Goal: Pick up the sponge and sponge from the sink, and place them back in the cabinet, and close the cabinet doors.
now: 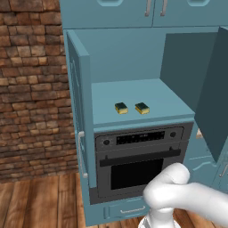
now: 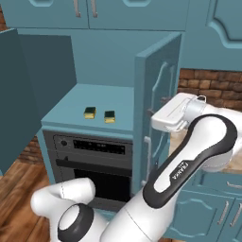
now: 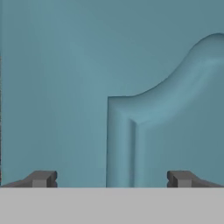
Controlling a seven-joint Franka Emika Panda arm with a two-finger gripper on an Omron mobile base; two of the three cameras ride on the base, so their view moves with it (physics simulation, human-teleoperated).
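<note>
The gripper (image 3: 112,178), jaws wide apart and empty, faces the right cabinet door (image 3: 166,109) close up, while two sponges (image 1: 121,108) (image 1: 142,108) sit side by side on the shelf (image 1: 164,100).

To my left stands a red-brown brick wall (image 1: 29,84), and more of the brick shows on my right above a strip of tan marble table (image 2: 234,163). Below me runs a wooden plank floor (image 1: 40,202). Small teal upper doors (image 1: 147,11) with silver handles hang overhead; low teal drawers (image 2: 208,212) sit at right.
</note>
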